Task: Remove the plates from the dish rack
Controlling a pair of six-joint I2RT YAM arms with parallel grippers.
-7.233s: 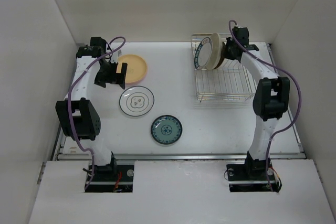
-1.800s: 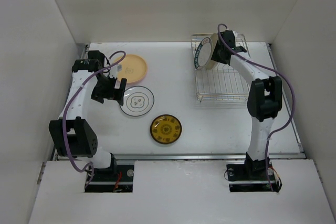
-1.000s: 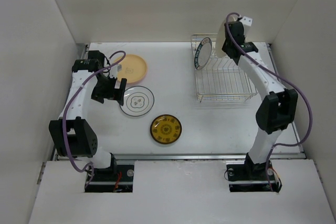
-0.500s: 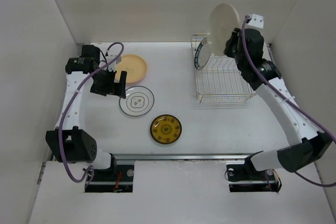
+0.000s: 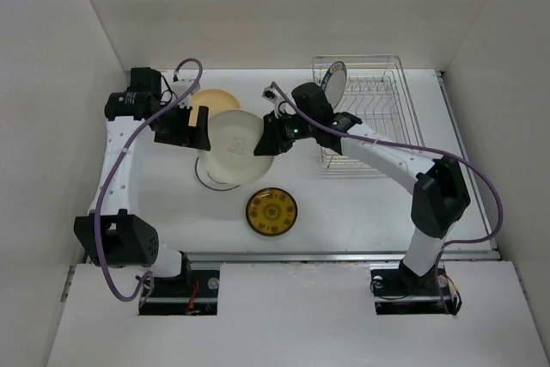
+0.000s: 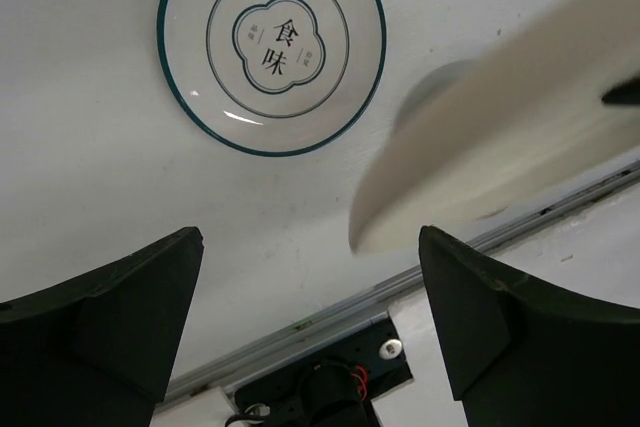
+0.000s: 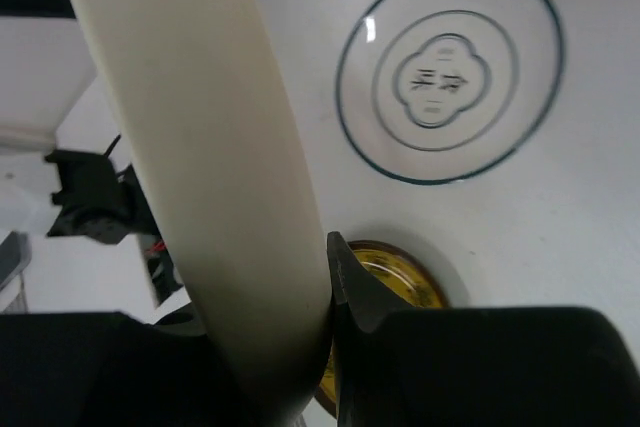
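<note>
Cream plate (image 5: 232,145) hangs over the table, left of the dish rack (image 5: 378,139), its rim pinched in the right jaws. Left jaws gape wide beside it. I'd level it, then lower slowly onto the teal-rimmed plate (image 6: 270,47).

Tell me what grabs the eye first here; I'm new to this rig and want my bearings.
The cream plate, held tilted above the table's left-centre by the right gripper at its rim, with the open left gripper beside it. Then the mustard patterned plate lying flat at the near middle, and the dish rack at the back right with one dark-rimmed plate standing in it.
</note>
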